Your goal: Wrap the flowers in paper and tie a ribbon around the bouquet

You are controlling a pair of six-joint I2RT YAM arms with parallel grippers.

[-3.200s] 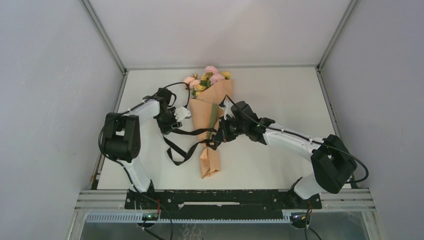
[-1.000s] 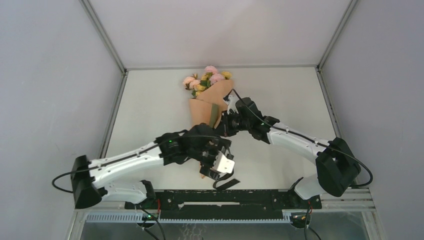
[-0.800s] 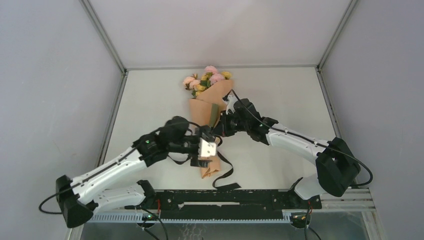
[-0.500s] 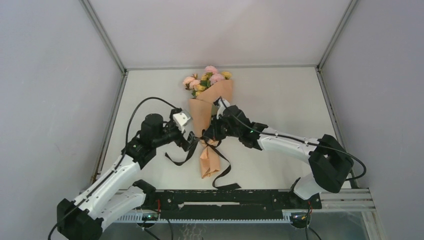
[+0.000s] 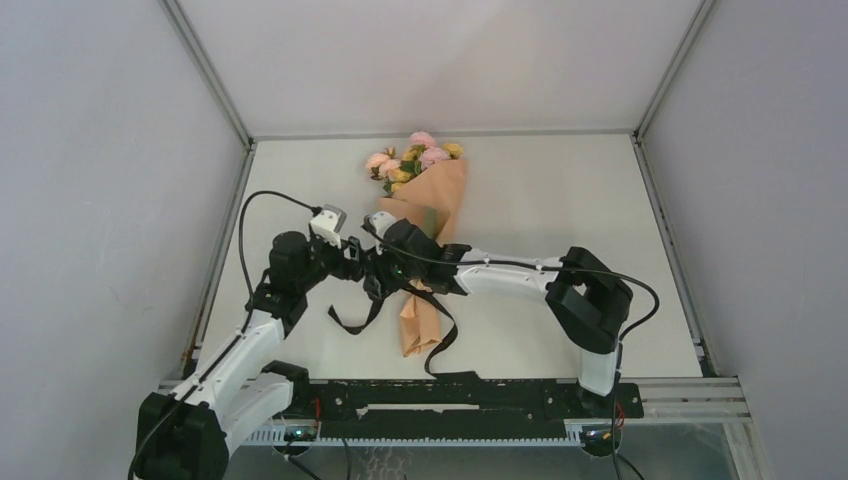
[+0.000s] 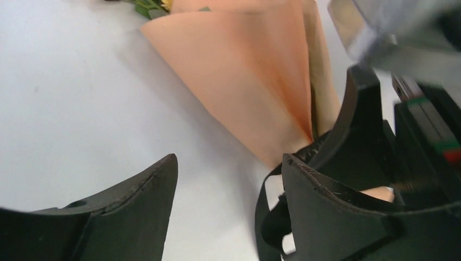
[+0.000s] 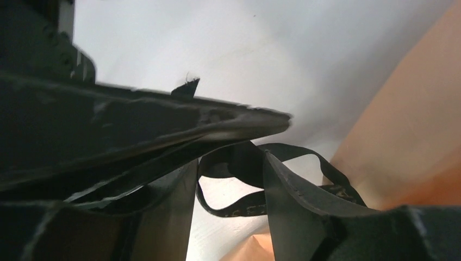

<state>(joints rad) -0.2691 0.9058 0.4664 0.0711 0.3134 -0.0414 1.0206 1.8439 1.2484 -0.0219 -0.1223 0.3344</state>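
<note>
The bouquet (image 5: pixel 418 322) lies on the white table (image 5: pixel 560 190), a cone of peach paper (image 5: pixel 441 195) with the flowers (image 5: pixel 420 156) at its far, wide end. The black ribbon (image 5: pixel 350 330) loops loosely at the cone's waist and trails toward the near edge. Both grippers meet just left of the waist. My left gripper (image 5: pixel 358 262) is open over bare table in its wrist view (image 6: pixel 229 163), with the ribbon (image 6: pixel 266 217) beside its right finger. My right gripper (image 5: pixel 386 272) is open too, and a slack ribbon loop (image 7: pixel 255 209) with gold lettering hangs between its fingers.
The right forearm (image 5: pixel 500 270) lies across the bouquet's waist. Grey walls stand close on the left, right and far sides of the table. The arms' black base rail (image 5: pixel 440 395) runs along the near edge.
My left arm swung from the bouquet's near end round to its left side. The right gripper slid left across the waist and opened, so the ribbon hangs slack.
</note>
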